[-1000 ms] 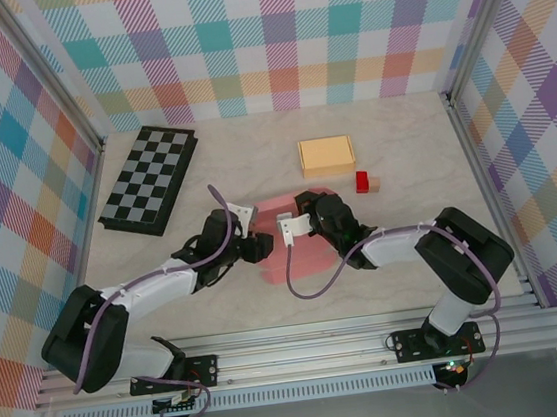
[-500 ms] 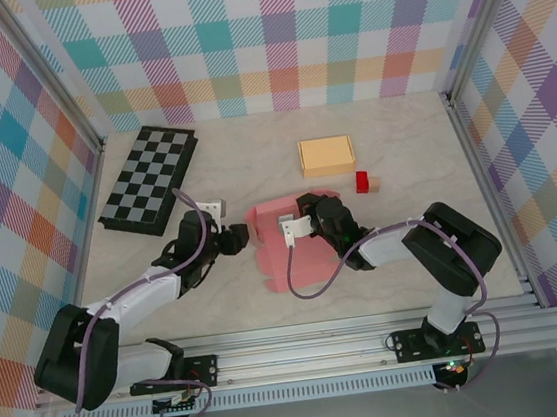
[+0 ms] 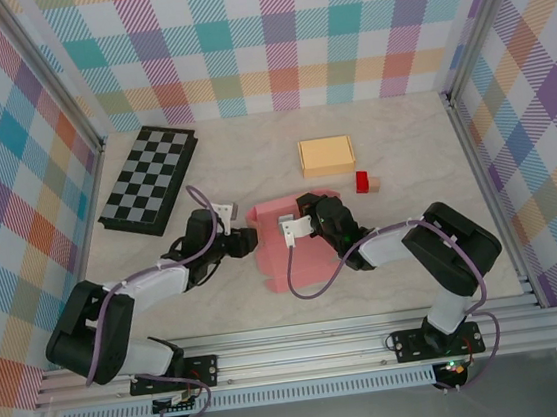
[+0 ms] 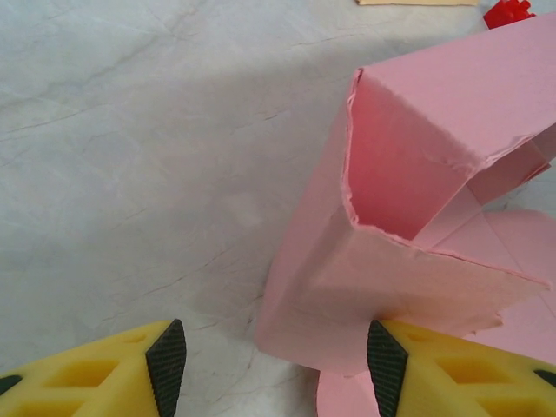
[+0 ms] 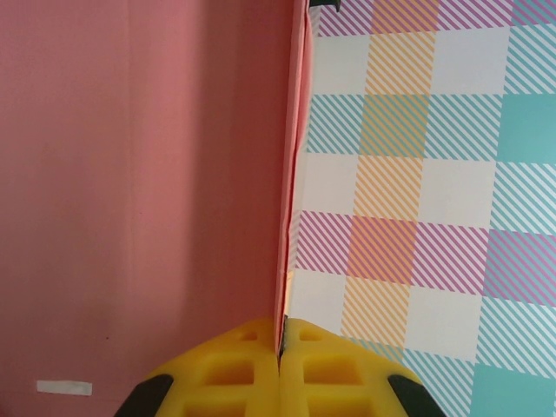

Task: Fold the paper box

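Note:
The pink paper box [image 3: 282, 258] lies half folded in the middle of the table, with a side panel standing up at its back left. My right gripper [image 3: 304, 211] is over the box. In the right wrist view it [image 5: 282, 343] is shut on the thin edge of an upright pink panel [image 5: 148, 174]. My left gripper [image 3: 251, 240] sits at the box's left side. In the left wrist view it [image 4: 276, 373] is open. A corner of the raised pink flap [image 4: 373, 287] reaches in between the jaws against the right finger [image 4: 387, 369], with bare table beside the left one.
A folded chessboard [image 3: 147, 178] lies at the back left. A tan box [image 3: 326, 155] sits behind the pink one, with a red block [image 3: 363, 181] and a small wooden block [image 3: 375, 183] to its right. Plaid walls close in three sides.
My left gripper drew back left off the box, then came part of the way back to its edge. The box's back-left panel now stands up. The right gripper has held its grip.

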Robot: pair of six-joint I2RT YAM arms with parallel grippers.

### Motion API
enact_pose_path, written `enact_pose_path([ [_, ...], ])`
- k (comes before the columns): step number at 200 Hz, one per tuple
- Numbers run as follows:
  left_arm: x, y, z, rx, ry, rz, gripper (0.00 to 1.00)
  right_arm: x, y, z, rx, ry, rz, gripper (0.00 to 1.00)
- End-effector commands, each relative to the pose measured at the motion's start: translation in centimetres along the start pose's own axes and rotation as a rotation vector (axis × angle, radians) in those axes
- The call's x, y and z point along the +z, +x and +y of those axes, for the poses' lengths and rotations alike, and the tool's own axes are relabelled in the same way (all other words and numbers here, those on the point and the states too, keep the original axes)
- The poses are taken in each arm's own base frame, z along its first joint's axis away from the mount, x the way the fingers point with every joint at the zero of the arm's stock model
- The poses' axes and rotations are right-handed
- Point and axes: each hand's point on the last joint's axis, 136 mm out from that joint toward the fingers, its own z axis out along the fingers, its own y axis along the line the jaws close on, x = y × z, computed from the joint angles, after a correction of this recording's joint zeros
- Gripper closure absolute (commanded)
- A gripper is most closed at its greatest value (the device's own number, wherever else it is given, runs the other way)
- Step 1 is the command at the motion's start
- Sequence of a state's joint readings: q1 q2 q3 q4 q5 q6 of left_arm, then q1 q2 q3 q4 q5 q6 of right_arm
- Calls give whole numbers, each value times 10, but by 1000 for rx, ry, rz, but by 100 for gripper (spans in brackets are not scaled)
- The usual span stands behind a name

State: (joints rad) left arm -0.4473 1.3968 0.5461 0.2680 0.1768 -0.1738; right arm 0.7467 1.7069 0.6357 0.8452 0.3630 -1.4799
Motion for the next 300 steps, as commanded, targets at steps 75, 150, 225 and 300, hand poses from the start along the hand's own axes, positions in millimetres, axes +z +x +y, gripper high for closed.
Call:
enact_pose_path([
  [75, 11, -22, -23, 55, 62, -21, 42, 3, 0, 11, 4, -39, -4, 100],
  [150, 21, -22, -42, 66, 79, -8, 41, 5, 1, 13, 7, -46, 4, 100],
  [225, 30, -20, -35, 63, 18, 5, 41, 2, 2, 15, 4, -50, 4, 100],
  [300, 41, -27, -28, 51, -37, -1, 41, 0, 2, 13, 7, -49, 3, 100],
])
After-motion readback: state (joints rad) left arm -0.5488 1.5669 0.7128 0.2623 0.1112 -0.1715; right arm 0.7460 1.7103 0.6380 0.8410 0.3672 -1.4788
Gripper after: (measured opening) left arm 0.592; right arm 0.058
